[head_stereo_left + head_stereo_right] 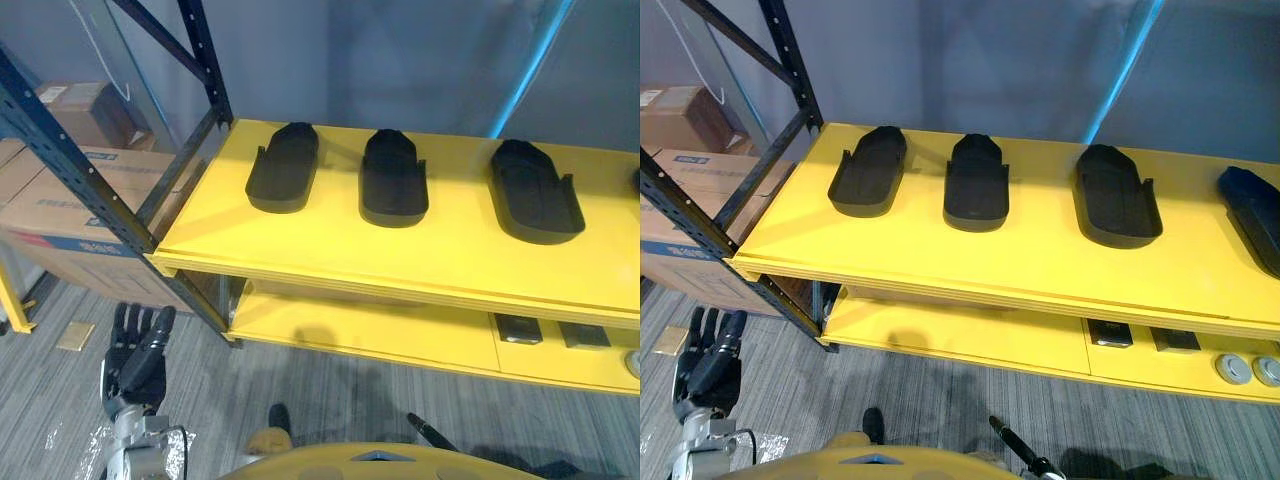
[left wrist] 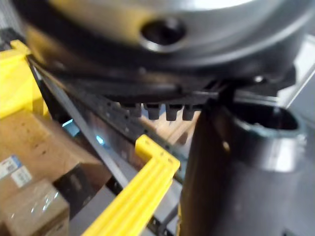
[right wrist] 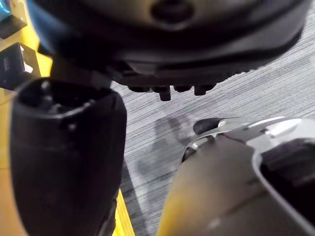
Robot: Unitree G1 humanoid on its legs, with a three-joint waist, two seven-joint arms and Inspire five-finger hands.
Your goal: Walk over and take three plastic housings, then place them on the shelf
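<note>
I see three black, elongated plastic housings lying in a row on the upper yellow shelf board [image 1: 330, 248]. The left housing [image 1: 283, 168], the middle housing [image 1: 393, 178] and the right housing [image 1: 533, 192] are spaced apart, none touching, each with its long side running from front to back. Further right on the same board, well apart from the three, lies a fourth dark housing [image 1: 1252, 212], cut off by the edge of the right eye view. On the lower yellow shelf board [image 1: 360, 335] at the right are two small dark flat boxes [image 1: 518, 328] and, past them, a pair of round silver discs [image 1: 1232, 368]. The dark blue perforated steel rack frame [image 1: 80, 165] stands at the left end, with brown cardboard boxes [image 1: 50, 190] stacked behind it. My left hand [image 1: 137, 358] hangs low over the grey striped carpet floor [image 1: 330, 400], in front of the rack's left corner and clear of the shelf. Its fingers [image 1: 150, 325] are straight and slack, and it carries nothing. My right hand [image 3: 147, 49] also hangs over the carpet, its fingertips [image 3: 165, 92] in a loose row with the thumb standing apart. It holds nothing.
</note>
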